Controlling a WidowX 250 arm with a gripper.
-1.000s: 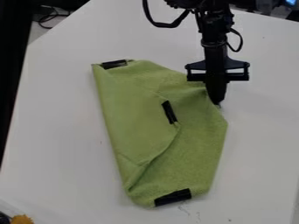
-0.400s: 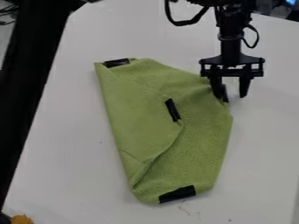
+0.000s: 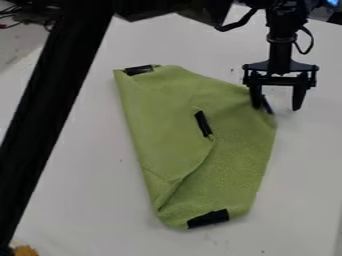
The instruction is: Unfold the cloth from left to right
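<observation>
- OK so the green cloth (image 3: pixel 234 160) is lying on the white worktop (image 3: pixel 307 175), roughly in the middle from where I'm standing, and it's still partly folded.
- There's a flap over its left side, and the flap's loose edge curves from near the middle down towards the lower left.
- Black arm (image 3: pixel 281 42) comes in at the top, with the jaws pointing down at the cloth's upper right corner.
- Jaws are spread wide, nothing clamped in them. One side is right by that corner, the other's off past the cloth. Can't tell if the near one is actually touching.
- Cloth has black tape (image 3: pixel 208 219) on its bottom edge, with more bits at the top left, middle and upper right corner.
- Thick black bar (image 3: pixel 53 115) slants down the left side.
- Something orange (image 3: pixel 25 250) pokes in bottom left, some cables (image 3: pixel 10 22) top left.
</observation>
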